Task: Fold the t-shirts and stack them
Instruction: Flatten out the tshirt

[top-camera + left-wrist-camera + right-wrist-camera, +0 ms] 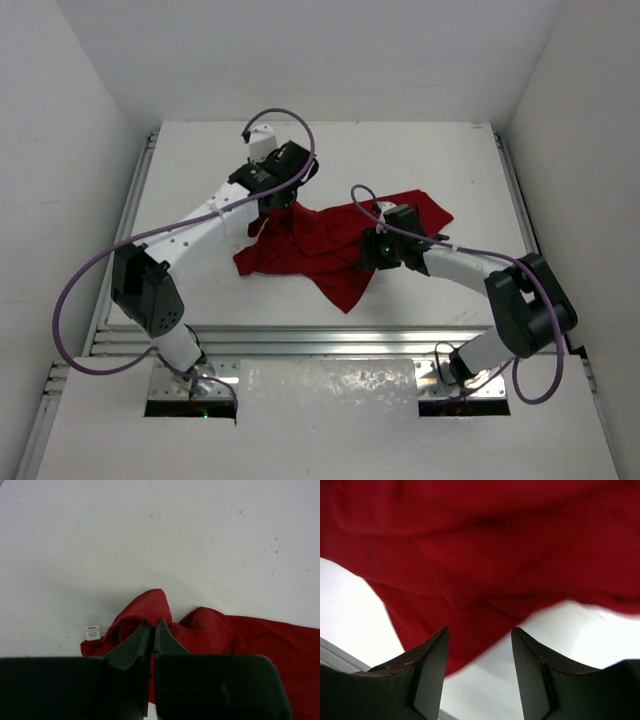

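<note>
A dark red t-shirt point(312, 250) lies crumpled in the middle of the white table. My left gripper point(283, 208) is at its far left part, shut on a raised fold of the t-shirt point(225, 630); red cloth bunches round the closed tips of the left gripper point(152, 625). A small white label point(92, 632) shows at the cloth's left edge. My right gripper point(365, 258) hovers over the shirt's near right part. In the right wrist view the right gripper point(480, 632) stands open, with a pointed flap of the t-shirt point(485, 555) lying beyond and below its fingertips, not pinched.
The white table point(200, 180) is enclosed by white walls on three sides. Metal rails point(300, 340) run along the near edge by the arm bases. Purple cables loop over both arms.
</note>
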Robot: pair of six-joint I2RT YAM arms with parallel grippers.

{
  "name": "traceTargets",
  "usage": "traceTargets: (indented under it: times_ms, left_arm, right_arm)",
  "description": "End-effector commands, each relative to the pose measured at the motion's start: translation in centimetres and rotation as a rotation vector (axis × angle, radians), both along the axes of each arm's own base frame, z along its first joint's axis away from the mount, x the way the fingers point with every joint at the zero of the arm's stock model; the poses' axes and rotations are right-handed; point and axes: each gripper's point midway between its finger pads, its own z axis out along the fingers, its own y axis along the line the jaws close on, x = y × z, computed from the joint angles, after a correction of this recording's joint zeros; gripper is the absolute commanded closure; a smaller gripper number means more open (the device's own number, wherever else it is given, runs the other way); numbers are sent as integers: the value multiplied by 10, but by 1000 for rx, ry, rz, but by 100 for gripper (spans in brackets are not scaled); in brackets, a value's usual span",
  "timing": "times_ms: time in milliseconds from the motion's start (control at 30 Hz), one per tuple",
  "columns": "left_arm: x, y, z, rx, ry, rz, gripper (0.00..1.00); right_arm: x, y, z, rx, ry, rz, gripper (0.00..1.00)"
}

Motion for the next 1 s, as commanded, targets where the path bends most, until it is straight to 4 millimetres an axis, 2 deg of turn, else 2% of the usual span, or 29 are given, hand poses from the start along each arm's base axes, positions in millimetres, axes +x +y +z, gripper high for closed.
traceTargets:
  times_ms: [0,133,267,600,767,800,833,867,900,967]
  left_arm:
    - [-3,12,17,-14,-55,34,100]
    - [-5,15,18,-26,-65,26,100]
    - [-7,17,17,-31,-65,18,100]
    - [-7,26,22,-33,-77,23,100]
    - [-7,27,19,-28,-71,18,100]
    - [-7,27,20,-32,-75,16,100]
    - [-7,26,19,-32,-72,13,100]
    - [-7,26,18,-34,-71,11,100]
    - [-6,24,17,-38,-69,6,100]
    - [-6,23,17,-44,-69,-2,100]
  right_arm:
    - [30,29,31,71,-132,20,46]
    - [35,36,32,101,-125,-3,46]
    - [45,37,22,56,-94,-29,49]
    - [40,36,6,-44,-69,-56,59]
    - [40,28,11,-112,-107,-76,77]
    - [38,28,10,-127,-106,-69,75]
    - [39,26,10,-142,-112,-69,55]
    - [39,27,11,-144,-117,-66,55]
    - [37,29,11,-147,-124,-55,47]
    - [36,27,12,-157,-129,-58,47]
